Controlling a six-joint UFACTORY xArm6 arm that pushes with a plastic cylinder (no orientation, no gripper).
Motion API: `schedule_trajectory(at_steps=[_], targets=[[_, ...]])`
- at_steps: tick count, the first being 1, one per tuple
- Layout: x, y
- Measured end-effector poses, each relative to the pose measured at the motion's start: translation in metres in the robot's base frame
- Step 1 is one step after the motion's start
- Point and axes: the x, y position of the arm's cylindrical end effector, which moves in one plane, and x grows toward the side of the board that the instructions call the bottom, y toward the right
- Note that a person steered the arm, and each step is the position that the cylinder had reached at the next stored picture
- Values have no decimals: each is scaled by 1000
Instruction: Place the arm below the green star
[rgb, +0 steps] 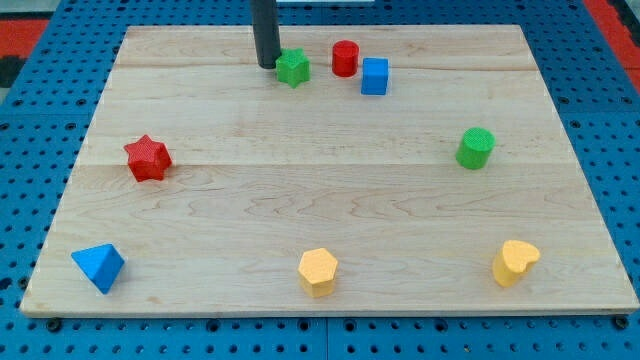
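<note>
Green star (292, 67) sits near the view's top edge of the wooden board (320, 190), and my tip (267, 65) stands just beside it on the view's left, nearly touching. That closeness is the main risk: a straight swing toward the spot below the star could clip its left points and shove it toward the red cylinder (345, 58) and blue cube (374, 76) close on its right. I judge a small detour down the board first, then right, to be safer. My rod comes in upright from the view's top, its upper part cut off by the frame. No pincer exists on this arm, so nothing opens, closes or grips.
</note>
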Motion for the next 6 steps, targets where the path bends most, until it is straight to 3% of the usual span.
schedule_trajectory(at_steps=[2,4,6], targets=[[25,-23],[62,25],[47,44]])
